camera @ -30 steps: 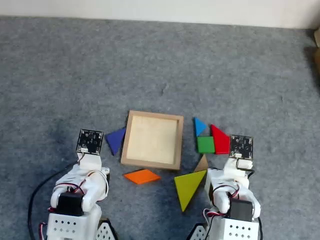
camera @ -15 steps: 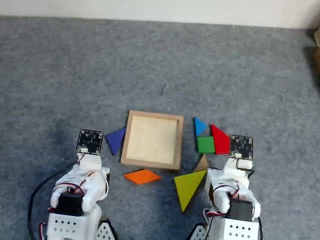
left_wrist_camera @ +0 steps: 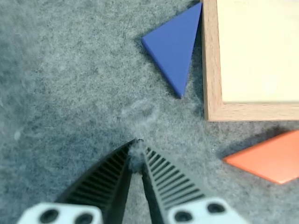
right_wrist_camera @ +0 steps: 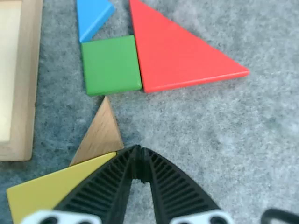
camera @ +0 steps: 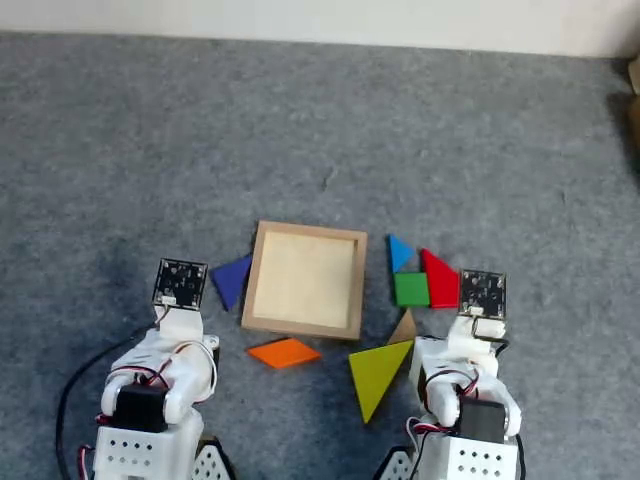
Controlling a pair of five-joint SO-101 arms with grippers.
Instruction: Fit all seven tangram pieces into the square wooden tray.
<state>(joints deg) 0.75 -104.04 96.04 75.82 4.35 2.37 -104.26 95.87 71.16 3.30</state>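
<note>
The square wooden tray (camera: 251,290) lies mid-table with nothing in it. A dark blue triangle (camera: 232,279) (left_wrist_camera: 175,42) lies against its left side, and an orange parallelogram (camera: 284,352) (left_wrist_camera: 267,158) in front of it. To the tray's right are a light blue triangle (camera: 399,251) (right_wrist_camera: 92,17), a green square (camera: 411,289) (right_wrist_camera: 110,64), a red triangle (camera: 439,277) (right_wrist_camera: 176,51), a tan triangle (camera: 405,327) (right_wrist_camera: 99,134) and a yellow triangle (camera: 376,373) (right_wrist_camera: 42,192). My left gripper (left_wrist_camera: 136,148) is shut over bare carpet near the dark blue triangle. My right gripper (right_wrist_camera: 136,154) is shut beside the tan triangle.
Grey carpet (camera: 320,130) covers the table, with wide free room behind the tray. Both arm bases (camera: 150,420) (camera: 465,420) sit at the near edge. A brown object (camera: 634,75) shows at the far right edge.
</note>
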